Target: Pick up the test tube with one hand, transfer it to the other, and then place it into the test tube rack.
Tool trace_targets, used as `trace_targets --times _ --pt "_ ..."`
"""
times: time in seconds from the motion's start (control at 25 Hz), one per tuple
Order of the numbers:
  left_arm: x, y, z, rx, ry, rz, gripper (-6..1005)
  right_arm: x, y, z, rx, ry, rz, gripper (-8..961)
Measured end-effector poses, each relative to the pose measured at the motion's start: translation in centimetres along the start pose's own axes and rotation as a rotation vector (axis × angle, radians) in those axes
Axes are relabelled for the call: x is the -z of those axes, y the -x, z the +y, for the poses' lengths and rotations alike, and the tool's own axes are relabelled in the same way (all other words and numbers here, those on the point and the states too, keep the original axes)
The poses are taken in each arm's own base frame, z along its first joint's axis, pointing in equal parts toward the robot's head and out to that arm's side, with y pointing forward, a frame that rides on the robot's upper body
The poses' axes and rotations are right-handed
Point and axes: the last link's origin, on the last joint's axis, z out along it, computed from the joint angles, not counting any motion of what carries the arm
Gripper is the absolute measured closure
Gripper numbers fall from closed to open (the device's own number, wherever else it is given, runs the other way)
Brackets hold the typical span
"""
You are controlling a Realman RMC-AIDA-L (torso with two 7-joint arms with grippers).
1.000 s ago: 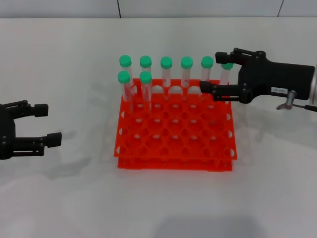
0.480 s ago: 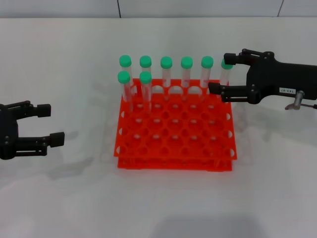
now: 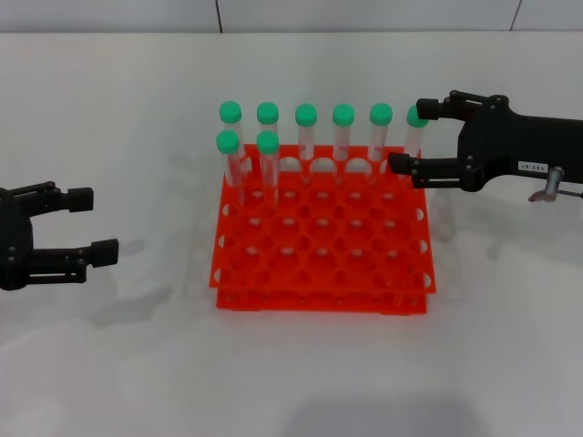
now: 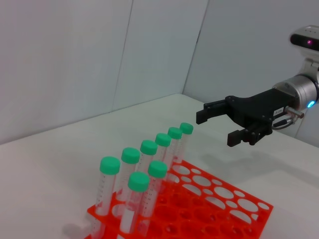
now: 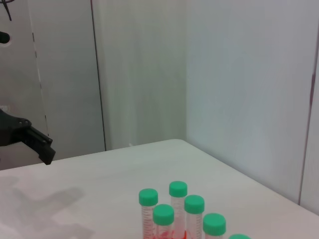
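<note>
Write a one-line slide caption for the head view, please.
Open right gripper beside the back-row corner test tube in the test tube rack; left gripper open, apart.

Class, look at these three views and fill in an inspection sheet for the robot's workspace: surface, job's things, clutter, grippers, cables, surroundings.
Surface: white table, bare around the rack.
Job's things: orange rack holds eight green-capped tubes; six in the back row, two in the next row. The corner tube stands upright in its hole.
Clutter: nothing seen.
Grippers: right gripper open, fingers beside the corner tube, not gripping it. Left gripper open, to the rack's left, holding nothing.
Cables: a short one at the right gripper's wrist.
Surroundings: pale wall panels behind the table.
</note>
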Motion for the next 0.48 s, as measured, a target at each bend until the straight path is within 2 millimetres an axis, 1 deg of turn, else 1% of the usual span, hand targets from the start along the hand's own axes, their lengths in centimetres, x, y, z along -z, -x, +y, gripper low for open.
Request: trace_targets --times 0.48 --pt "0.01 -0.36 -0.19 -0.009 -0.002 0.005 111 -0.19 -0.09 0.11 0.006 0.016 0.039 92"
